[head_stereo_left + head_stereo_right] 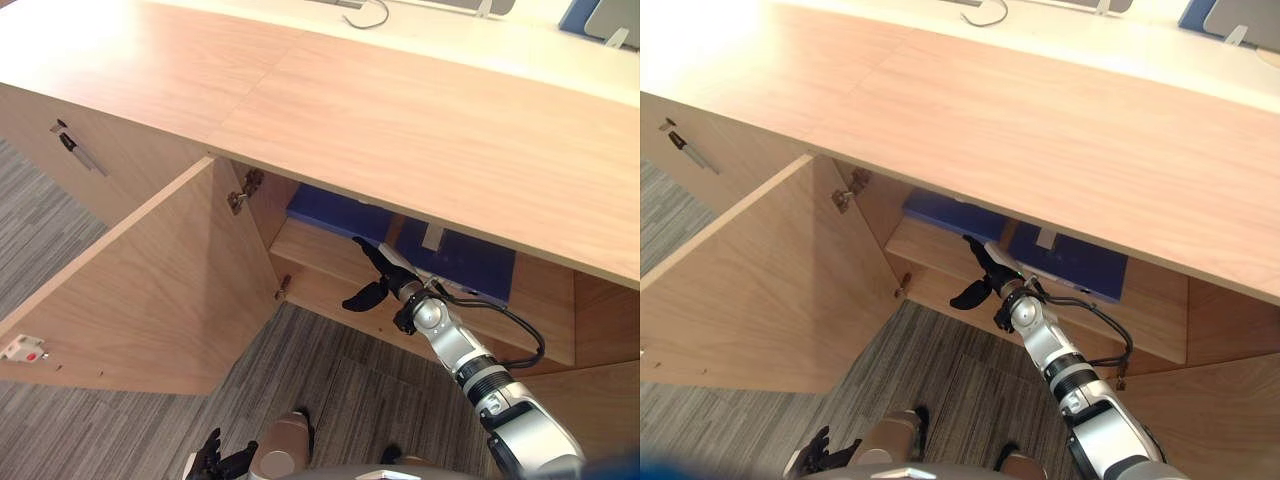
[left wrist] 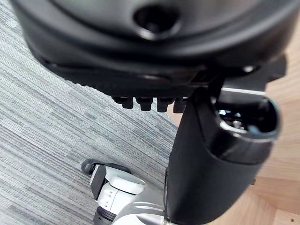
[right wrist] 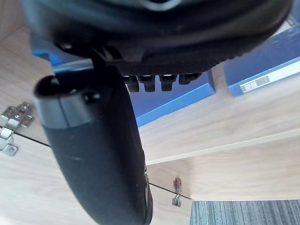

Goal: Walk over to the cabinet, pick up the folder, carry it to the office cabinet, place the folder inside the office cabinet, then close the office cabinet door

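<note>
Starting nearest, we see the left hand (image 1: pixel 210 458) hanging low over the carpet (image 1: pixel 330 390), fingers loose and empty, probably just out of the way. Beyond it the office cabinet door (image 1: pixel 150 290) stands wide open. Our right hand (image 1: pixel 383 268) reaches the shelf (image 1: pixel 320 255) edge with fingers straight, thumb out, holding nothing. The blue folder (image 1: pixel 330 215) lies flat just past it, seemingly delivered, beside a second blue folder (image 1: pixel 465 262).

Blue folder (image 1: pixel 470 262) with white label laid flat on the wooden shelf (image 1: pixel 310 250) inside the office cabinet (image 1: pixel 545 295), second blue folder (image 1: pixel 335 215) set beside it to the left, cabinet door (image 1: pixel 150 290) swung wide open on metal hinges (image 1: pixel 243 190).
</note>
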Tool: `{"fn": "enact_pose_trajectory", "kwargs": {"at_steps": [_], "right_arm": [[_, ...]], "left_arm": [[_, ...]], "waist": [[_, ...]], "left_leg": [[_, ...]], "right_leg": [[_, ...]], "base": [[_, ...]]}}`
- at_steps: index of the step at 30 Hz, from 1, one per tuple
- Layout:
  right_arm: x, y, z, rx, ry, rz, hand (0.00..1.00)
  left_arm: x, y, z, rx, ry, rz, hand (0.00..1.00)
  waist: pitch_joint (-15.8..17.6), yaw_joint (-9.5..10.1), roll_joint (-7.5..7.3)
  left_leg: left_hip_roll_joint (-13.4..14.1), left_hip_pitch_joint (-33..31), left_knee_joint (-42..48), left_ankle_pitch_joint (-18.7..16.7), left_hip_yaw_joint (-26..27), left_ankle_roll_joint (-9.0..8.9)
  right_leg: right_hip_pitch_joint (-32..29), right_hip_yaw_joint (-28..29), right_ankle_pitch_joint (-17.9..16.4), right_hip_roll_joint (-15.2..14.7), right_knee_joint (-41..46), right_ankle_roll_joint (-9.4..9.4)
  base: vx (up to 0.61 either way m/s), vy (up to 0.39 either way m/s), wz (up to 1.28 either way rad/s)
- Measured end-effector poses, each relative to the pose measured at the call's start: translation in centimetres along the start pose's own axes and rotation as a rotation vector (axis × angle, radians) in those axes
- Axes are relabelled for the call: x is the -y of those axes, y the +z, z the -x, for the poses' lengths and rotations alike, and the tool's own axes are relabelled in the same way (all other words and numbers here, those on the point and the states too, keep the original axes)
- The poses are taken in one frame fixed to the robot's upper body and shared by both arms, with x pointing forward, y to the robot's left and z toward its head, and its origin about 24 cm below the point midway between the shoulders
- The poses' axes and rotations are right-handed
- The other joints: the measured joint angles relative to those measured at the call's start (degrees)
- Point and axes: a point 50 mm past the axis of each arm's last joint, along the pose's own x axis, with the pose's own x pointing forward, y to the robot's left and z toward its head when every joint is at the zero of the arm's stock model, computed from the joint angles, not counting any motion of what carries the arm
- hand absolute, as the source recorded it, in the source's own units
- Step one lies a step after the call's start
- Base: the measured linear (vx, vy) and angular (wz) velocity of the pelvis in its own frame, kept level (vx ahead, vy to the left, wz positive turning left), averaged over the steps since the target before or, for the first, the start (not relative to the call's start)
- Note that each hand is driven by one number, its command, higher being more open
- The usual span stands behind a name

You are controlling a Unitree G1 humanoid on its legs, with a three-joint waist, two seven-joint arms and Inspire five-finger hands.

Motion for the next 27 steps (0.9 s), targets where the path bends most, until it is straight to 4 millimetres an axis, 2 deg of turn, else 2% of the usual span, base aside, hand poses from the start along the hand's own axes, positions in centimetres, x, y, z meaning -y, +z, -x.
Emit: {"fn": "enact_pose_trajectory", "kwargs": {"at_steps": [3, 6, 8, 9, 10, 12, 13, 16, 18, 19, 20, 21, 23, 25, 27], "right_arm": [[-1.0, -0.9, 0.7, -0.016, 0.029, -0.018, 1.0], [-2.9, -2.4, 1.9, -0.054, 0.076, -0.063, 1.0], [-4.2, -3.2, 2.7, -0.077, 0.099, -0.142, 1.0], [-5.7, -4.0, 3.9, -0.103, 0.114, -0.267, 1.0], [-5.9, -4.1, 4.1, -0.108, 0.115, -0.287, 1.0], [-8.1, -5.2, 5.7, -0.168, 0.12, -0.423, 1.0], [-8.3, -5.3, 5.9, -0.174, 0.12, -0.429, 1.0], [-9.8, -6.0, 7.0, -0.231, 0.094, -0.508, 1.0], [-10.6, -6.2, 7.6, -0.265, 0.062, -0.586, 1.0], [-10.9, -6.4, 8.1, -0.29, 0.03, -0.633, 1.0], [-11.1, -6.5, 8.5, -0.303, -0.002, -0.671, 1.0], [-11.2, -6.6, 8.7, -0.316, -0.02, -0.694, 1.0], [-12.3, -7.7, 10.5, -0.408, -0.083, -0.769, 1.0], [-12.6, -8.0, 11.7, -0.447, -0.119, -0.789, 1.0], [-12.3, -8.5, 12.8, -0.477, -0.169, -0.798, 1.0]], "left_arm": [[-0.2, -0.1, 0.0, -0.006, 0.004, -0.017, 1.0], [-0.8, 0.0, 0.0, -0.005, 0.031, 0.002, 1.0], [-0.9, 0.1, -0.1, -0.003, 0.044, 0.004, 1.0], [-1.0, 0.2, -0.2, -0.003, 0.05, -0.004, 1.0], [-1.0, 0.2, -0.2, -0.004, 0.052, -0.007, 1.0], [-0.8, 0.6, -0.5, -0.004, 0.065, -0.053, 1.0], [-0.8, 0.7, -0.6, -0.004, 0.068, -0.057, 1.0], [-0.2, 1.6, -1.0, 0.014, 0.088, -0.081, 1.0], [0.2, 1.8, -1.1, 0.02, 0.099, -0.071, 1.0], [0.7, 1.6, -1.0, 0.017, 0.102, -0.058, 1.0], [1.3, 1.4, -0.9, 0.011, 0.097, -0.054, 1.0], [1.6, 1.5, -1.0, 0.01, 0.096, -0.052, 1.0], [2.1, 1.6, -0.9, 0.014, 0.09, -0.074, 1.0], [2.2, 1.8, -0.9, 0.021, 0.096, -0.078, 1.0], [2.5, 2.5, -1.0, 0.05, 0.092, -0.094, 1.0]], "waist": [[-0.28, -0.34, -0.01], [-1.2, -0.47, -0.04], [-1.77, -0.68, 0.03], [-2.2, -1.12, 0.15], [-2.32, -1.24, 0.18], [-2.81, -2.36, 0.81], [-2.89, -2.43, 0.94], [-2.71, -3.24, 2.07], [-2.71, -3.53, 2.55], [-2.86, -3.7, 2.89], [-3.02, -3.83, 3.9], [-2.77, -4.07, 4.13], [-3.04, -6.5, 3.8], [-3.35, -6.95, 3.39], [-3.43, -7.79, 3.17]], "left_leg": [[0.08, 2.34, -3.37, 1.4, 0.22, -0.13], [1.03, 4.48, -6.37, 2.41, 0.39, -1.01], [1.84, 5.53, -7.63, 3.02, 0.73, -1.34], [2.47, 6.66, -8.43, 3.26, 0.73, -1.35], [2.58, 6.78, -8.5, 3.29, 0.73, -1.33], [3.63, 8.31, -9.03, 3.55, 0.83, -1.28], [3.81, 8.39, -8.97, 3.55, 0.95, -1.28], [5.74, 8.49, -6.65, 3.46, 1.24, -1.34], [6.78, 8.56, -4.85, 2.9, 0.78, -2.1], [7.14, 8.57, -3.29, 1.47, -1.06, -2.02], [7.93, 8.55, -2.19, -1.37, -3.05, -2.67], [8.22, 8.07, -1.0, -1.99, -2.72, -2.8], [8.42, 8.5, -1.4, -2.53, -1.82, -3.6], [8.97, 8.32, -1.2, -2.24, -0.23, -3.78], [9.29, 7.66, -1.16, -1.47, 1.85, -3.19]], "right_leg": [[2.72, 0.0, 2.14, 0.54, -4.72, 0.01], [5.07, 0.04, 4.29, 1.82, -8.56, -0.59], [6.0, 0.15, 5.31, 2.65, -10.04, -1.08], [7.16, 0.21, 5.61, 3.41, -10.92, -1.32], [7.23, 0.21, 5.62, 3.52, -10.93, -1.33], [8.3, 0.93, 5.82, 4.57, -10.94, -1.64], [8.32, 1.16, 5.95, 4.76, -10.94, -1.85], [8.18, 4.48, 7.77, 6.76, -10.98, -2.95], [7.63, 7.68, 8.93, 8.17, -10.98, -3.25], [7.13, 10.08, 8.96, 9.09, -10.99, -3.27], [6.46, 12.38, 8.61, 10.52, -11.3, -3.72], [6.31, 13.29, 8.51, 11.1, -11.54, -3.72], [4.75, 15.66, 8.9, 11.54, -11.3, -3.85], [3.01, 18.24, 10.24, 12.3, -10.76, -4.23], [0.96, 20.1, 11.49, 12.66, -9.97, -3.83]], "base": [[0.06, -0.026, -0.05], [0.05, -0.057, -0.06], [0.03, -0.079, -0.08], [0.02, -0.076, -0.04], [0.01, -0.091, -0.05], [-0.02, -0.072, -0.09], [-0.05, -0.047, -0.25], [-0.08, -0.018, -0.41], [-0.13, -0.005, -0.73], [-0.18, -0.013, -1.03], [-0.2, -0.014, -1.03], [-0.25, 0.009, -0.79], [-0.21, 0.042, -0.56], [-0.12, 0.045, -0.73], [-0.11, 0.033, -0.68]]}}
